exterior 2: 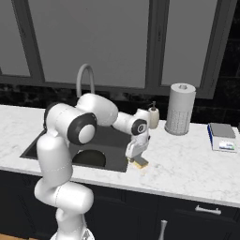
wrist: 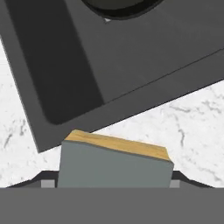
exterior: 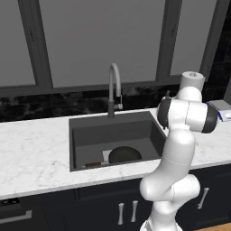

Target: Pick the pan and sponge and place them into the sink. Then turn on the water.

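A kitchen — marble counter [exterior: 36, 149] with sink [exterior: 90, 135], arched faucet [exterior: 113, 85], paper towel roll [exterior 2: 181, 108] (dark cabinets [exterior: 90, 210] below).

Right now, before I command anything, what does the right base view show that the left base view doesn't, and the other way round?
Right base view: the gripper at the yellow sponge on the counter by the sink's front right corner; I cannot tell whether it grips. Also a paper towel roll more fully, and a soap bottle.
Left base view: the pan more fully, with its handle.
Both: the sink, the faucet, the pan lying in the basin.
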Robot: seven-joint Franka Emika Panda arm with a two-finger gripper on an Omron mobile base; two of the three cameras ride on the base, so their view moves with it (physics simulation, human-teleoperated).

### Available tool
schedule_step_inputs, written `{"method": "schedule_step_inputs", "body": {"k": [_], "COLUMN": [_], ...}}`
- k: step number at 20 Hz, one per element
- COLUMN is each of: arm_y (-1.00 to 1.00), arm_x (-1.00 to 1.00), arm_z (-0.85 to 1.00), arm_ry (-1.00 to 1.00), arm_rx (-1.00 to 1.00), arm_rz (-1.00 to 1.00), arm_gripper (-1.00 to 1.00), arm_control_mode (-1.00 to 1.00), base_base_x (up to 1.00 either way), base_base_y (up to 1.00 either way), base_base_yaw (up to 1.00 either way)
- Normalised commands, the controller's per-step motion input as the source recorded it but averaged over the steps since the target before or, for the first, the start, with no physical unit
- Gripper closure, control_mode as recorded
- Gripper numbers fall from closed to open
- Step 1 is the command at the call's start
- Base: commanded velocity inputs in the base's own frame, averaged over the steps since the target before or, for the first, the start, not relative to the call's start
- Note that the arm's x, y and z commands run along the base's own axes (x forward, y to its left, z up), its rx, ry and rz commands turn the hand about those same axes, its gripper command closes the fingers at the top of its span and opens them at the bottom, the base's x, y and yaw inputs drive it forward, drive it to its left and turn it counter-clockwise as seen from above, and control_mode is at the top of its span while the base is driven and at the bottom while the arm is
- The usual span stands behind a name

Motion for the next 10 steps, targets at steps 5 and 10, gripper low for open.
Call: {"method": "schedule_step_inputs", "body": {"k": [5,10], "arm_y": [0.78,0.7], "arm_x": [0.0,0.11], "arm_z": [0.0,0.0], "arm_ry": [-0.02,-0.06], "arm_rx": [0.04,0.08], "arm_rz": [0.1,0.06], "arm_gripper": [1.0,1.0], "arm_control_mode": [-1.0,-1.0], "base_base_x": [0.0,0.0], "base_base_y": [0.0,0.0], "base_base_yaw": [0.0,0.0]}}
